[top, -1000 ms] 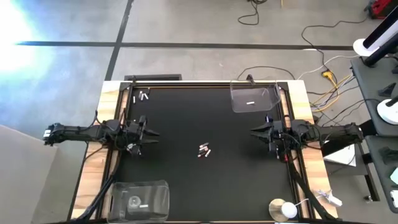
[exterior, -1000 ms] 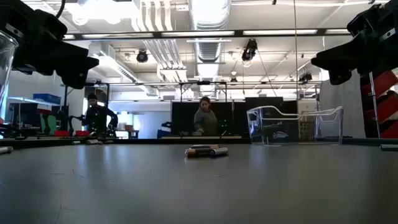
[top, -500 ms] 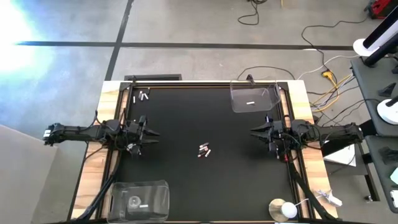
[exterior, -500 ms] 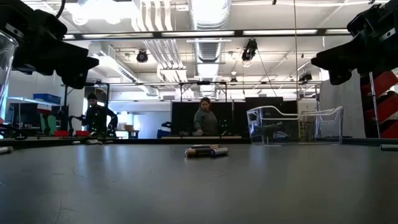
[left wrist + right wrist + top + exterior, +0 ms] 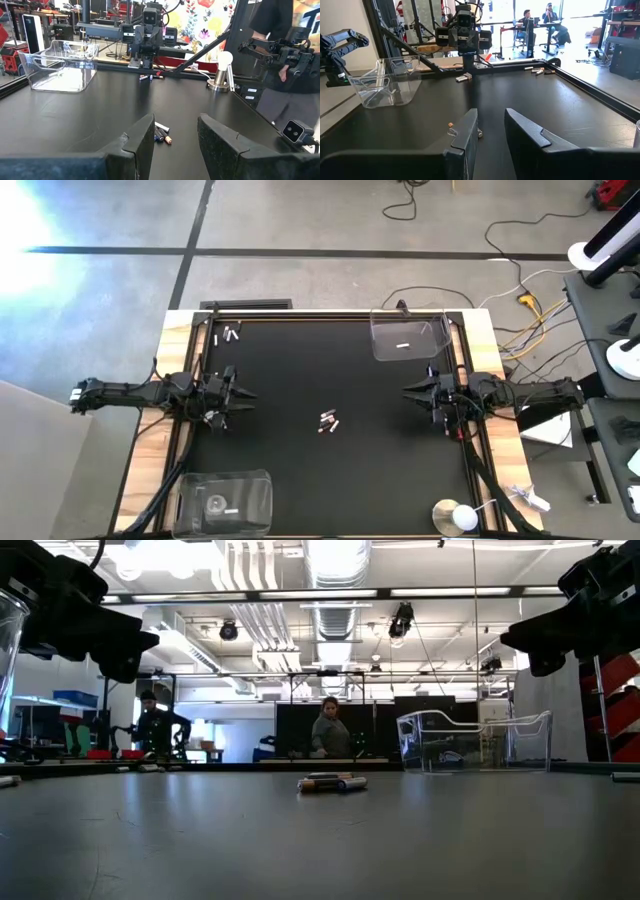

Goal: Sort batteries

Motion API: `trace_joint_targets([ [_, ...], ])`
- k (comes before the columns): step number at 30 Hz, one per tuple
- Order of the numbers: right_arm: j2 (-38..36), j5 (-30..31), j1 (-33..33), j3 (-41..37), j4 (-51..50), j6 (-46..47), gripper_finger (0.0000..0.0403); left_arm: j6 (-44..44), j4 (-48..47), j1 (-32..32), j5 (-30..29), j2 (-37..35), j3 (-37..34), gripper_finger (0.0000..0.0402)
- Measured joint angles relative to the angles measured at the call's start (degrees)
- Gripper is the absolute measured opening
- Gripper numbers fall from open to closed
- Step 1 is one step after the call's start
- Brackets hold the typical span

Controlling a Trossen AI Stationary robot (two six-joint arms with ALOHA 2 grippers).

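A small cluster of batteries (image 5: 328,422) lies on its side on the black mat at the table's middle; it also shows in the low view (image 5: 332,782) and in the left wrist view (image 5: 162,135). More batteries lie at the far left corner (image 5: 232,334) and beside the left arm (image 5: 225,373). My left gripper (image 5: 240,395) hovers open over the mat's left side, well left of the cluster (image 5: 175,142). My right gripper (image 5: 408,392) hovers open over the right side, facing it (image 5: 490,132). Neither gripper holds anything.
A clear tub (image 5: 408,337) stands at the far right with one white battery (image 5: 404,345) inside. A second clear tub (image 5: 225,500) stands at the near left corner. A white round object (image 5: 458,517) sits at the near right corner. People (image 5: 328,730) stand in the room beyond.
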Motion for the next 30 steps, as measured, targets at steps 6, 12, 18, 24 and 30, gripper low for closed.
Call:
trace_joint_targets([
  [6,0.0,0.0,0.0,-0.1,0.6,0.0,0.0091,0.0,0.0,0.0,0.0,0.0,0.0,0.0131],
  [12,0.1,0.0,0.0,-0.1,1.7,4.4,0.0091,0.0,0.0,0.0,0.0,0.0,0.0,0.0131],
  [18,0.4,2.0,0.0,-0.1,7.5,35.4,0.0091,0.0,0.0,0.0,0.0,0.0,0.0,0.0131],
  [24,1.0,3.7,0.0,-0.1,6.8,48.6,0.0091,0.0,0.0,0.0,0.0,0.0,0.0,0.0131],
  [30,2.4,10.0,0.0,-0.1,11.4,55.4,0.0091,0.0,0.0,0.0,0.0,0.0,0.0,0.0131],
])
